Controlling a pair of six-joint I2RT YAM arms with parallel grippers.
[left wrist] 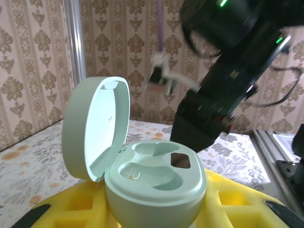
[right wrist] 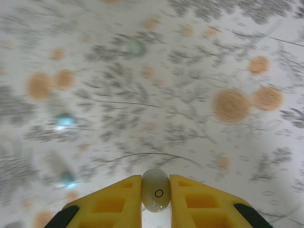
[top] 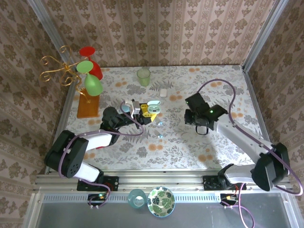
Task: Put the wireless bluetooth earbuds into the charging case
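Fig.: L gripper (left wrist: pixel 152 216) clamps open mint-green plastic charging case (left wrist: pixel 156 187); R gripper (right wrist: pixel 156 202) pinches pale oval earbud (right wrist: pixel 156 189). Align over empty well (left wrist: pixel 147 175), lower slowly.

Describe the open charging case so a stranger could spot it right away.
Find the left arm, on the left side of the table. Its yellow-fingered left gripper grips a mint-green, pebble-shaped charging case. Unlike the white case lying farther back, its lid stands open.
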